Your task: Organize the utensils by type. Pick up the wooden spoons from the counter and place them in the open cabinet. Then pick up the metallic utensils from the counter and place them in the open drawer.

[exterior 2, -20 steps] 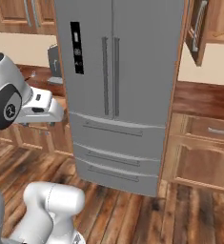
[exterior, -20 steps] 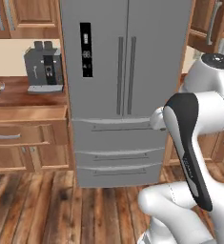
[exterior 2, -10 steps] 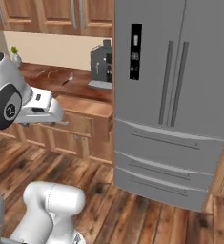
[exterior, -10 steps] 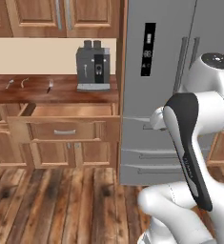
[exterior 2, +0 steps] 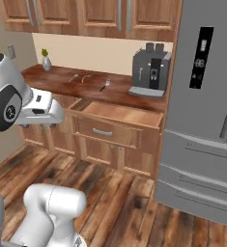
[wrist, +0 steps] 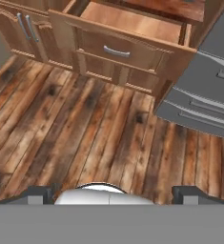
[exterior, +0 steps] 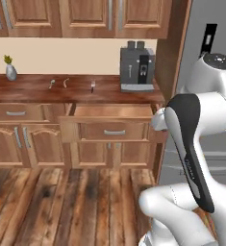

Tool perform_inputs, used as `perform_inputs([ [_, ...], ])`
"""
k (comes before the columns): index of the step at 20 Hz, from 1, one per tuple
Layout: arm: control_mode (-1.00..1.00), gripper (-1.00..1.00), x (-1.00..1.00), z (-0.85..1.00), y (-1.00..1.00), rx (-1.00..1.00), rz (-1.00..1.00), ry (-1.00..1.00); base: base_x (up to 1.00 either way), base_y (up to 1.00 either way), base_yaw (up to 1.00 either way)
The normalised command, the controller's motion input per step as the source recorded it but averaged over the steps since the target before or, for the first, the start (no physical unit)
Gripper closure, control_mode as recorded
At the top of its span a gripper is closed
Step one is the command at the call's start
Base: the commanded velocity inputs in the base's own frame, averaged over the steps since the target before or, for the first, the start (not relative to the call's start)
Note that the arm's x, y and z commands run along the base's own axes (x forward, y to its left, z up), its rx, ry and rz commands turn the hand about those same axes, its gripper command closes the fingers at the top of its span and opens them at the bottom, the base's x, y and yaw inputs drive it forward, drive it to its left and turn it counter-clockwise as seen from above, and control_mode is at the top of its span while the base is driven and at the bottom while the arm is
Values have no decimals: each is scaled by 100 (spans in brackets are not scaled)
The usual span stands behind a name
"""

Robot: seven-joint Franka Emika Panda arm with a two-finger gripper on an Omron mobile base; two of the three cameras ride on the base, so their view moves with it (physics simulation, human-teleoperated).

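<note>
The arm is standing folded and tucked close to the base, its upper link rising and the forearm dropping back down in front of the fridge (exterior: pixel 215 96); the hand is reaching out level toward the right in the right base view, well short of the cabinetry and above the plank floor (wrist: pixel 85 138). The hand camera is looking down at that floor, with the gripper (wrist: pixel 111 194) showing as two dark fingertips (wrist: pixel 37 193) set wide apart at the bottom edge, so the jaws are standing released with nothing between them. The open drawer (exterior: pixel 112 126) is hanging pulled out below the counter (exterior: pixel 32 86), its light wood bottom showing bare in the right base view (exterior 2: pixel 120 113). Three utensils are lying on the counter behind the drawer, well apart from the hand: a grey metal spoon (exterior: pixel 52 84) farthest left, a pale wooden spoon (exterior: pixel 66 82) just right of it, and a darker one (exterior: pixel 92 86) nearer the coffee machine (exterior: pixel 137 69). A small vase (exterior: pixel 10 71) is sitting at the far left of the counter. The wall cabinets (exterior: pixel 85 17) above are showing closed doors here; I cannot tell which is the open cabinet.
</note>
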Motion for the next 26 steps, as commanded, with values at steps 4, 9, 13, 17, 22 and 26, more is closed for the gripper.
perform_inputs([
  [4, 100, -100, 0, 0, 0, 0, 0, 0, 1, 99, 1],
  [9, 100, -100, 0, 0, 0, 0, 0, 0, 7, 91, 0],
  [13, 100, -100, 0, 0, 0, 0, 0, 0, 10, 88, 0],
  [17, 100, -100, 0, 0, 0, 0, 0, 0, 30, 81, 0],
  [22, 100, -100, 0, 0, 0, 0, 0, 0, 67, 20, -12],
  [26, 100, -100, 0, 0, 0, 0, 0, 0, 69, -9, -25],
])
